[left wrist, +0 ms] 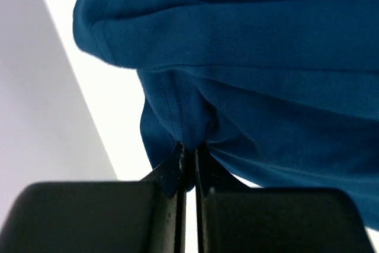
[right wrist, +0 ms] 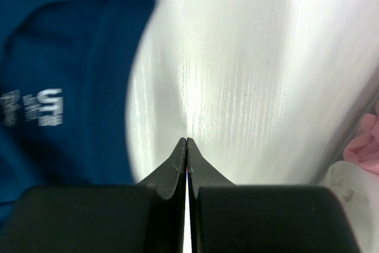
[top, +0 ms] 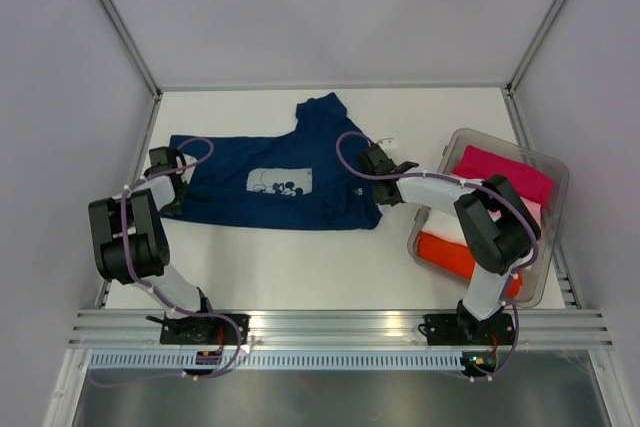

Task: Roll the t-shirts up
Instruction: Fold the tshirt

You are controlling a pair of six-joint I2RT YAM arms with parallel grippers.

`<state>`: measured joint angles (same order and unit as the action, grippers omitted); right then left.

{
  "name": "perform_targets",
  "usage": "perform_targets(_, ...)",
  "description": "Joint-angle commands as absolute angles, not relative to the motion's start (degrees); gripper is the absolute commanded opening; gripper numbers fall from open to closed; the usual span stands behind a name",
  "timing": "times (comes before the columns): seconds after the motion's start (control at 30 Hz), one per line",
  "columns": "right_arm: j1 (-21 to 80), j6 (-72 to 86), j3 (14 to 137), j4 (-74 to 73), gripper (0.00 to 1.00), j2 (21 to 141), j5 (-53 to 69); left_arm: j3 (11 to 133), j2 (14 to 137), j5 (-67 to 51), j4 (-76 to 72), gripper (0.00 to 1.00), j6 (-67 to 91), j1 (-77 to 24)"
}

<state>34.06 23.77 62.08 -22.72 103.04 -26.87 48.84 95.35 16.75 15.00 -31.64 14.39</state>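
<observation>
Navy-blue cotton tee (top: 225, 172) lying spread on the white table (top: 300, 257), one sleeve pointing toward the far edge. Left gripper (left wrist: 188, 149) clenched on a pinch of fabric at the tee's left edge. Right gripper (right wrist: 187, 141) closed on nothing, tips over bare table just beside the tee's right edge. Clear plastic bin (top: 552, 169), at right, holds a magenta tee (top: 500, 172), an orange-red tee (top: 450, 252) and a pale pink tee (right wrist: 362, 140). Pale grey walls (top: 60, 67) enclose the table. White chest print (top: 280, 183) shows cartoon figures; small white lettering (right wrist: 44, 106) is too blurred to read.
</observation>
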Motion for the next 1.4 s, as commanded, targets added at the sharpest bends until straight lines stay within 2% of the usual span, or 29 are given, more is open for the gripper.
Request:
perform_targets(0.0, 34.01, 22.5, 62.85, -23.56, 0.0, 100.29, -25.33, 47.99, 99.32, 16.0, 14.15, 0.02, -35.15, 18.19)
perform_targets(0.1, 35.32, 21.62, 60.83, -20.66, 0.0, 96.16, -20.66, 46.85, 96.16, 10.82, 15.64, 0.02, -36.47, 18.19)
perform_targets(0.33, 40.43, 18.72, 55.38, -15.47, 0.3, 88.07, -8.02, 48.07, 97.38, 11.69, 14.94, 0.02, -37.97, 18.89)
perform_targets(0.5, 41.39, 19.16, 47.91, -11.96, 0.43, 84.82, -3.52, 50.1, 98.35, 12.39, 14.94, 0.02, -37.97, 19.25)
perform_targets(0.9, 42.54, 17.93, 40.17, 1.23, 0.46, 86.83, 0.0, 50.27, 97.82, 12.39, 15.29, 0.02, -38.67, 19.34)
perform_targets(0.97, 42.54, 17.93, 39.55, 1.76, 0.46, 87.62, 1.14, 50.45, 98.0, 12.39, 15.29, 0.02, -38.67, 19.34)
perform_targets(1.03, 42.54, 18.02, 39.55, 2.72, 0.4, 88.68, 0.79, 50.62, 98.09, 12.39, 15.29, 0.02, -38.76, 19.25)
perform_targets(1.07, 42.54, 18.02, 39.81, 2.55, 0.34, 89.9, 0.44, 50.62, 98.17, 12.65, 15.29, 0.02, -38.67, 19.25)
perform_targets(1.1, 42.54, 18.71, 40.16, 1.94, 0.18, 90.43, -1.39, 50.8, 98.26, 12.83, 15.38, 0.02, -38.85, 19.25)
perform_targets(1.17, 42.54, 18.98, 40.78, -1.3, 0.0, 89.83, -3.68, 50.8, 98.0, 13.36, 15.21, 0.02, -39.46, 19.34)
perform_targets(1.23, 42.1, 19.6, 40.43, -5.42, 0.0, 87.47, -8.15, 51.06, 98.0, 13.53, 15.12, 0.02, -39.99, 19.42)
perform_targets(1.37, 40.61, 19.95, 40.78, -12.99, 0.0, 84.2, -8.35, 52.03, 98.35, 14.24, 15.03, 0.02, -41.31, 19.6)
